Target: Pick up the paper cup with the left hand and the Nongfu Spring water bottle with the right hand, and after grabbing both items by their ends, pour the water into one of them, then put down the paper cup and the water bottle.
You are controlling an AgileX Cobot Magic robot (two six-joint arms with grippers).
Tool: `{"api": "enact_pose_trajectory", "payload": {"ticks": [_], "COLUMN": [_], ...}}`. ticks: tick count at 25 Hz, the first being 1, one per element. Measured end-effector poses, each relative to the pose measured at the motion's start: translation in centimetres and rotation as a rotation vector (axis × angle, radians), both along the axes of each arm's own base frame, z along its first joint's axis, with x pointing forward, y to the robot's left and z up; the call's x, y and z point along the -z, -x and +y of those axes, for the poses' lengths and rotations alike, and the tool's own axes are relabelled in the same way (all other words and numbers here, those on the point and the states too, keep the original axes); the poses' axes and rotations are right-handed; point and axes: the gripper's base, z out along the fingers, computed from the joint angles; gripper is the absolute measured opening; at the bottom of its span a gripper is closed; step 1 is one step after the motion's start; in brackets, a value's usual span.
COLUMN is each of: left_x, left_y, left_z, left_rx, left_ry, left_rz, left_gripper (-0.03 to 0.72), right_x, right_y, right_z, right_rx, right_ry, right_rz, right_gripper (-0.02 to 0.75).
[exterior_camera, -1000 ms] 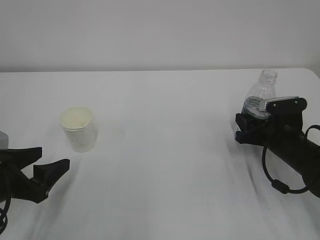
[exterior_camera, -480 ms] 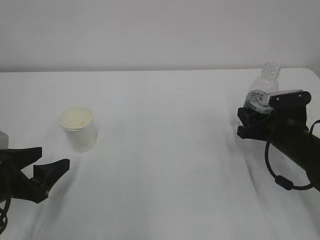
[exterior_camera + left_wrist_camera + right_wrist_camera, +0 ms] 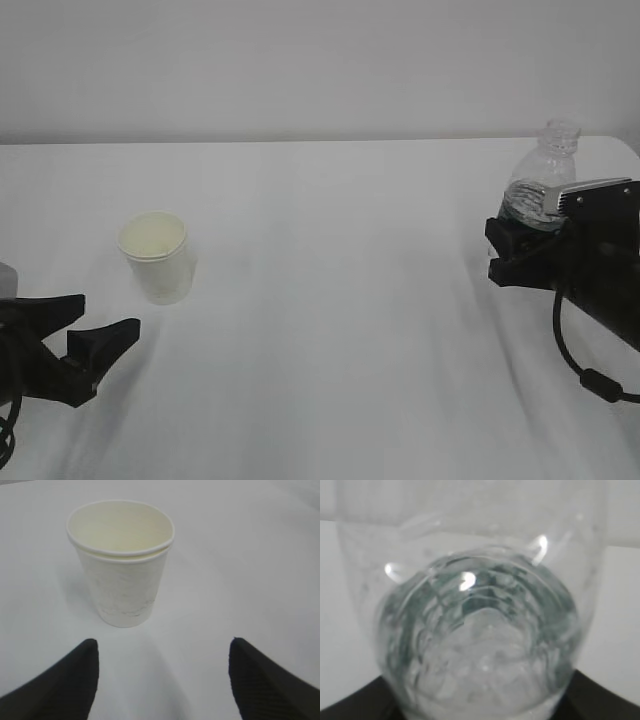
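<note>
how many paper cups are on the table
1: the paper cup stands upright at the table's left, just ahead of the open left gripper. No others visible.

No legible text on the cup (image 3: pixel 122 562) or bottle (image 3: pixel 540 190).

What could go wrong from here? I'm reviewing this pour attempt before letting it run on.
1. The clear, capless plastic bottle sits tilted in the right pincer with water inside, so it may spill early.
2. The small white paper cup stands free ahead of the open left pincer, which may knock it over or crush its thin wall.
</note>
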Motion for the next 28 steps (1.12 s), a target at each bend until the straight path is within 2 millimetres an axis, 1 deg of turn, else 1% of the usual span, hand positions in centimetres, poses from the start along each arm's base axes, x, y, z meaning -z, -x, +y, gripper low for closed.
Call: {"api": "enact_pose_trajectory", "payload": {"ticks": [5,8,14,18,19,24,28], "left_x": [0.0,0.0,0.0,-0.1,-0.2,-0.7,-0.2], "left_y": [0.0,0.0,0.0,-0.2,-0.4,-1.8,-2.2], "left_z": [0.0,0.0,0.0,0.0,0.0,-0.1,0.0], "left_rx": [0.000,0.000,0.000,-0.009,-0.012,-0.023,-0.049], "left_ry": [0.000,0.000,0.000,0.001,0.003,0.012,0.011], "left_rz": [0.000,0.000,0.000,-0.005,-0.013,-0.057,-0.043], "left_gripper": [0.586,0.586,0.590,0.620,0.610,0.662,0.669], "right_x": [-1.6,-2.2,-2.0,-1.9,-1.8,-1.7,-1.7], "right_y": [1.9,2.9,4.2,4.8,4.9,5.0,5.0], "right_z": [0.0,-0.1,-0.2,-0.1,-0.1,-0.1,-0.1], "right_rx": [-0.016,-0.018,-0.027,-0.046,-0.046,-0.052,-0.052], "right_ry": [0.003,0.003,0.007,0.012,0.012,0.028,0.029], "right_rz": [-0.014,-0.018,0.010,0.021,0.025,0.026,0.026], "right_gripper": [0.412,0.412,0.411,0.411,0.411,0.411,0.411]}}
